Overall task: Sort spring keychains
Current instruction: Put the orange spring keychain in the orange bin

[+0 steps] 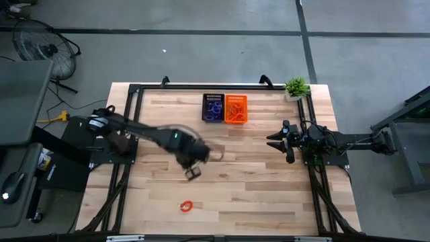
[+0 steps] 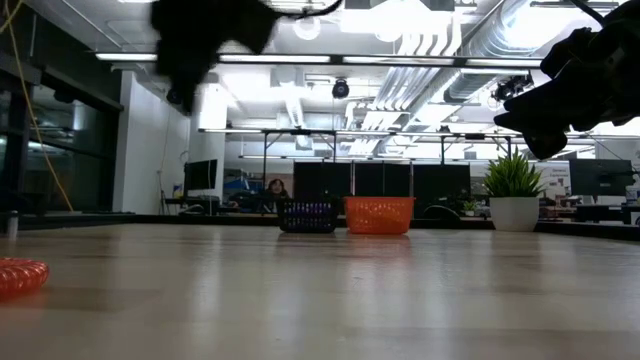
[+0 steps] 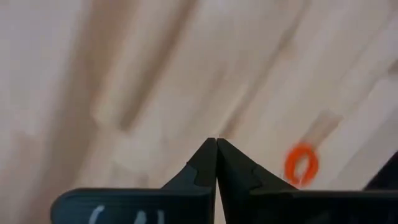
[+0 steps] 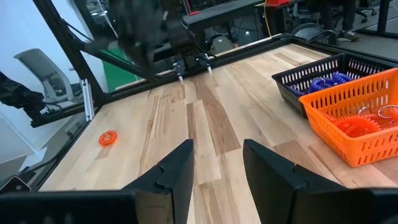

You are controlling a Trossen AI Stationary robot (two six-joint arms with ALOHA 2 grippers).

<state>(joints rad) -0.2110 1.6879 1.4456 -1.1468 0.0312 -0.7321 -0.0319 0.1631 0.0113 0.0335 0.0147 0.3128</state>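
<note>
One orange spring keychain (image 1: 186,206) lies flat on the table near its near edge; it also shows in the low view (image 2: 20,275), the left wrist view (image 3: 301,165) and the right wrist view (image 4: 107,138). My left gripper (image 1: 193,173) hangs above the table's middle, fingers shut and holding nothing (image 3: 216,149), some way from that keychain toward the far side. My right gripper (image 1: 274,141) waits at the table's right side, open (image 4: 216,163). Purple keychains (image 4: 328,81) fill the black basket (image 1: 213,107); orange ones (image 4: 357,124) lie in the orange basket (image 1: 236,109).
The two baskets stand side by side at the table's far edge, with a small potted plant (image 1: 295,88) at the far right corner. A black frame (image 1: 201,85) runs along the table's edges. Bare wood lies between the arms.
</note>
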